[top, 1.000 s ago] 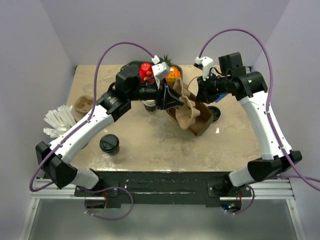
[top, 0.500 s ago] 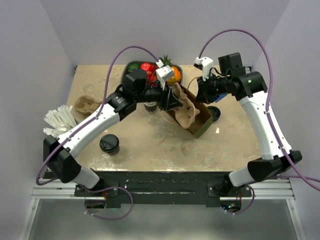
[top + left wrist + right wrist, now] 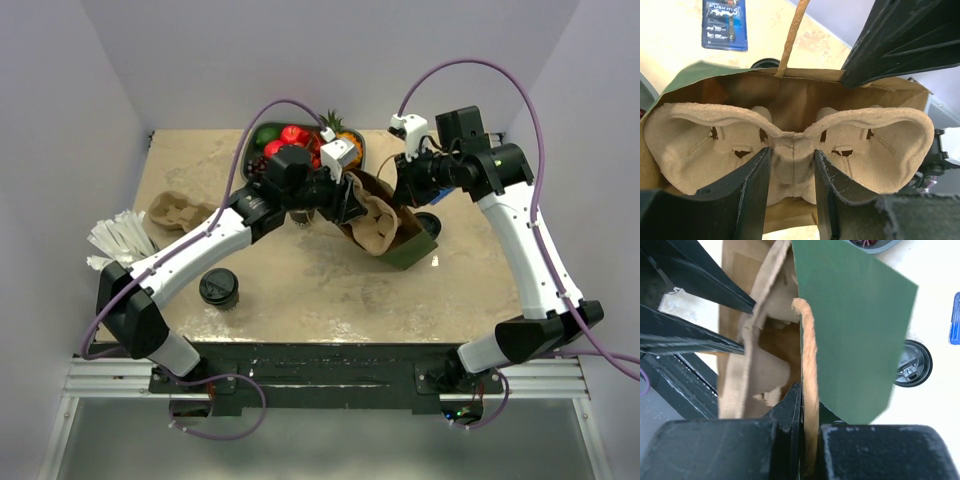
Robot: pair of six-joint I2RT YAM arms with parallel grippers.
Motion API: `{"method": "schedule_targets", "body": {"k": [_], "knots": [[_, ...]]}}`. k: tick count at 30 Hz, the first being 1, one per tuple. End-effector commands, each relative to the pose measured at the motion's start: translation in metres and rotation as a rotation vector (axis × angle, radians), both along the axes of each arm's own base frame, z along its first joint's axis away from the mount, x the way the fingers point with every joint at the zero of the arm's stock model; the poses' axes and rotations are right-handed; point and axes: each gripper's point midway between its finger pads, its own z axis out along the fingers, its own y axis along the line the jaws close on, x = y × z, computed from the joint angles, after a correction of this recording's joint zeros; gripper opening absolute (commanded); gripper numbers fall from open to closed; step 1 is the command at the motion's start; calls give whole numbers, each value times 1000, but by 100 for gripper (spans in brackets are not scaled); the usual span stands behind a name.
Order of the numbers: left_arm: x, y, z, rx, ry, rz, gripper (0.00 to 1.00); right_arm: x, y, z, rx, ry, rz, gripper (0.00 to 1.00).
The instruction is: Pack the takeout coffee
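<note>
While left gripper pinches beige pulp carrier, right gripper brown paper bag handle, black-lidded dark cup well to the left is likely light, crushable: grip mid-wall gently.

Pale lilac walls enclose a mottled beige tabletop.

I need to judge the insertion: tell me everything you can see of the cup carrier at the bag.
The cup carrier is tan moulded pulp, rough and fibrous, with rounded wells on either side of a central ridge. The wells in view hold no cup. The left gripper is shut on that ridge. The carrier sits in the open mouth of the paper bag, whose brown inner walls surround it. How deep it sits cannot be told.
</note>
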Motion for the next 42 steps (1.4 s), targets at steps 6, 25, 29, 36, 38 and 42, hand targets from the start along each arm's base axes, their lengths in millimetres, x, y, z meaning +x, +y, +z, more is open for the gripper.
{"method": "schedule_targets", "body": {"k": [6, 25, 29, 36, 38, 42], "knots": [[23, -8, 16, 41, -115, 82, 0, -2, 1, 12, 23, -41, -18, 0], [24, -9, 13, 67, -157, 62, 0, 0, -2, 10, 13, -40, -34, 0], [22, -6, 9, 98, -167, 69, 0, 7, -10, 11, -22, -68, -79, 0], [20, -9, -8, 151, -176, 77, 0, 8, -7, 15, -1, -73, -79, 0], [23, -12, -11, 162, -180, 80, 0, 8, -7, 16, 0, -73, -78, 0], [31, -18, -15, 179, -200, 83, 0, 7, -7, 17, 1, -76, -81, 0]]}}
